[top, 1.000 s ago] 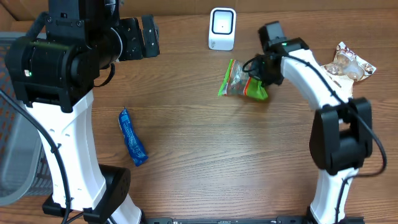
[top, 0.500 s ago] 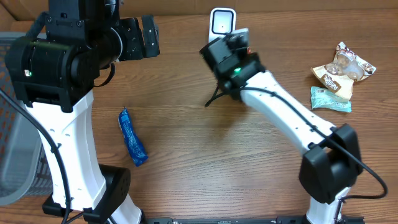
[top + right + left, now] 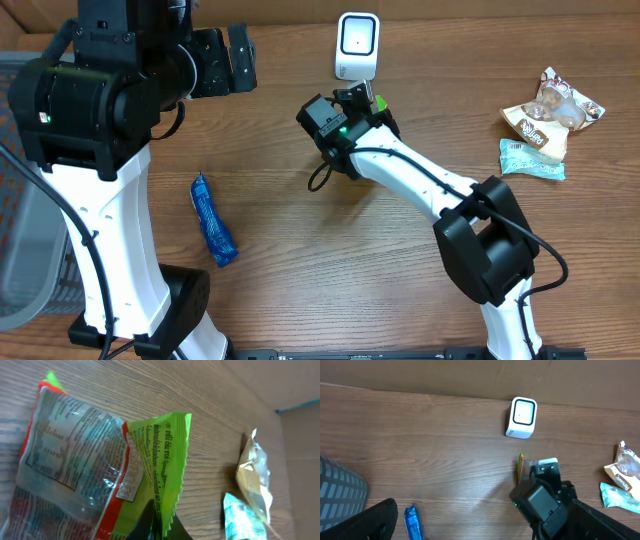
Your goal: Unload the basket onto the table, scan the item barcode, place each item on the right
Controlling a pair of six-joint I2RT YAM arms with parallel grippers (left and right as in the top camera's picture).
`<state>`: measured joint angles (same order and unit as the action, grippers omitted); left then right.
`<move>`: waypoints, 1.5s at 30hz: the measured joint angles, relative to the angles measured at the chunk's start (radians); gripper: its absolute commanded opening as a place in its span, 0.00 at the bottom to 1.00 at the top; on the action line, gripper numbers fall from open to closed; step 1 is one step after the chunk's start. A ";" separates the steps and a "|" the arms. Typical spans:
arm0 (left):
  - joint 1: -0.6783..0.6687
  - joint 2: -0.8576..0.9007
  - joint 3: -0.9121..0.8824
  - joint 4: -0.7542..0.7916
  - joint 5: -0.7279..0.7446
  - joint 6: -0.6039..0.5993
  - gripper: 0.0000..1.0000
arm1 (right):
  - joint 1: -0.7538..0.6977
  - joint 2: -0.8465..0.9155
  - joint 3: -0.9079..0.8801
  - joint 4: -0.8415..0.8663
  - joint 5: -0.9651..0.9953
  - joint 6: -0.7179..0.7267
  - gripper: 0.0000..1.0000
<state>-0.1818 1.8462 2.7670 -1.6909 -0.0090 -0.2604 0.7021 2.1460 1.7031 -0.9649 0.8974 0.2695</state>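
The white scanner (image 3: 357, 45) stands upright at the back of the wooden table, and the left wrist view shows the scanner (image 3: 522, 417) too. My right gripper (image 3: 366, 99) hovers just in front of it, shut on the green edge of a clear, red and green snack bag (image 3: 85, 465). From overhead only a green sliver of the bag (image 3: 381, 103) shows. In the right wrist view the gripper (image 3: 159, 522) pinches the bag's serrated seam, label side facing the camera. My left gripper (image 3: 232, 58) is raised at the back left, open and empty.
A blue packet (image 3: 213, 222) lies on the left of the table. A tan snack pack (image 3: 550, 108) and a teal packet (image 3: 530, 160) lie at the right edge. A grey basket (image 3: 340, 491) stands off the table's left side.
My right arm has shifted a little left, holding the snack bag just in front of the scanner. The left arm has not moved.
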 measured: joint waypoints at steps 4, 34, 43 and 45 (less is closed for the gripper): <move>0.000 0.000 0.000 0.000 0.000 0.000 1.00 | 0.035 0.000 0.000 0.002 0.002 -0.053 0.04; 0.000 0.000 0.000 0.000 0.000 0.000 1.00 | -0.008 -0.138 0.040 -0.136 -0.337 -0.119 0.04; 0.000 0.000 0.000 0.000 0.000 0.000 0.99 | -0.221 -0.257 0.049 -0.147 -0.304 -0.270 0.04; 0.000 0.000 0.000 0.000 0.000 0.000 1.00 | -0.216 -0.253 0.049 -0.124 -0.307 -0.290 0.04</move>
<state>-0.1818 1.8462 2.7670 -1.6909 -0.0090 -0.2600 0.4866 1.8935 1.7519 -1.0885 0.5903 -0.0200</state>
